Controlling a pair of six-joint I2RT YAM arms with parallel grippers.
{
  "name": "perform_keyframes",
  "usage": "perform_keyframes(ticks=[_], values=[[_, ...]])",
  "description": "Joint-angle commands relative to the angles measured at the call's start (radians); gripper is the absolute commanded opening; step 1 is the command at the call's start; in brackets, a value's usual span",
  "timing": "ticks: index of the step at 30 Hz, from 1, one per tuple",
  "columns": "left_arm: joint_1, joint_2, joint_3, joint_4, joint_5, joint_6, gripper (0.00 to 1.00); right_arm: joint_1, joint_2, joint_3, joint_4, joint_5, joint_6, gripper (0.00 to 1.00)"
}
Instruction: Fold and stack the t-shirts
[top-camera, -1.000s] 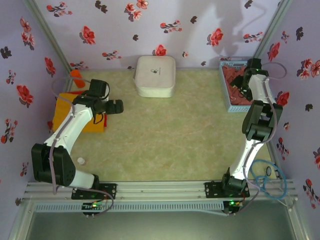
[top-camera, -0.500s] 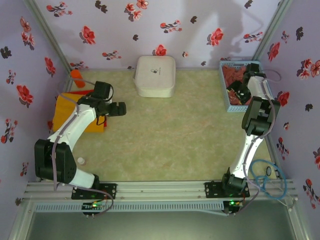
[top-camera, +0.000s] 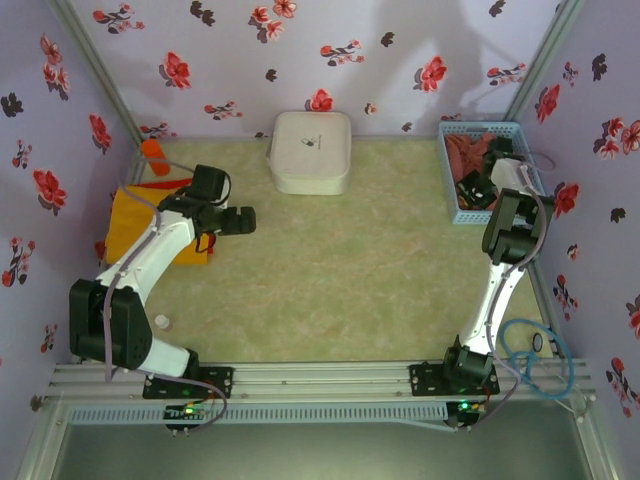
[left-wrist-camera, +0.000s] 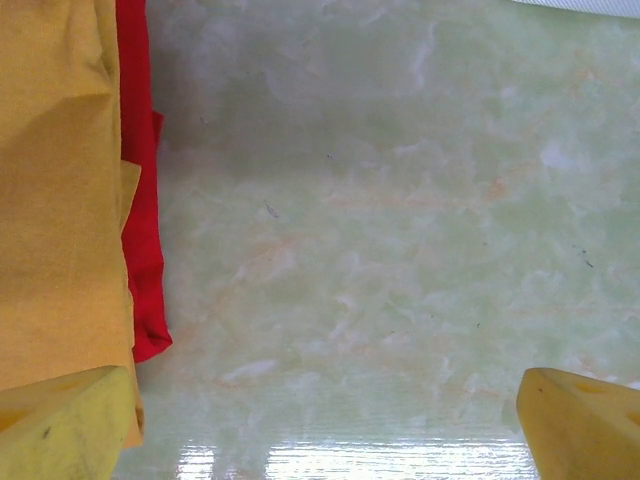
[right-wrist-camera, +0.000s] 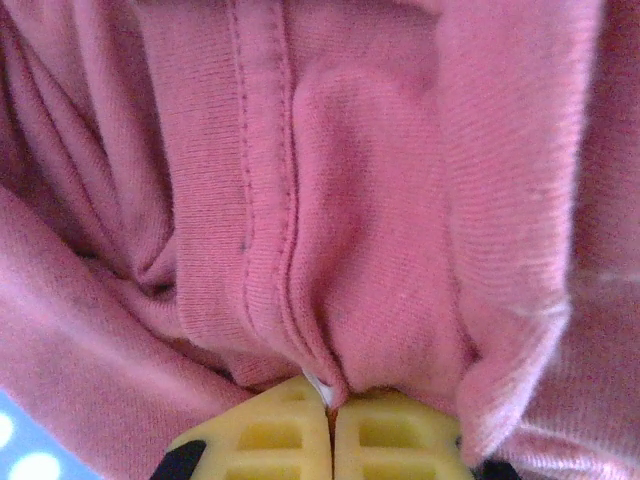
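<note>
A dusty pink t-shirt (top-camera: 466, 150) lies crumpled in the light blue basket (top-camera: 448, 175) at the back right. My right gripper (top-camera: 473, 187) reaches down into that basket. Up close, its yellow fingertips (right-wrist-camera: 290, 440) press together with a fold of the pink t-shirt (right-wrist-camera: 340, 250) pinched between them. A folded yellow-orange t-shirt (top-camera: 125, 222) lies at the left, with a red t-shirt (left-wrist-camera: 140, 200) showing along its edge. My left gripper (top-camera: 240, 220) hovers open over bare table just right of that pile, its fingers (left-wrist-camera: 62, 425) wide apart with nothing between them.
A white rounded box (top-camera: 311, 150) stands at the back centre. An orange object (top-camera: 152, 150) sits in the back left corner. Flowered walls close in three sides. A small white cap (top-camera: 161, 322) lies near the left arm's base. Pale green table (top-camera: 340, 270) spreads between the arms.
My right gripper sank into the basket and closed on the pink t-shirt. The left gripper drifted slightly right, away from the yellow-orange pile, staying open.
</note>
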Motion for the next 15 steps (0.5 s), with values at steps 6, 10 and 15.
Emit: perform_keyframes(ticks=[6,10,15], values=[[-0.024,-0.039,-0.035,0.034,0.029,-0.070,0.98,0.003,-0.251,-0.161,0.151,0.067,0.039,0.00],[-0.024,-0.055,-0.037,0.051,0.084,-0.098,0.99,0.016,-0.402,-0.260,0.248,0.105,0.025,0.00],[-0.024,-0.081,-0.028,0.059,0.103,-0.114,0.99,0.064,-0.569,-0.366,0.337,0.198,-0.026,0.00]])
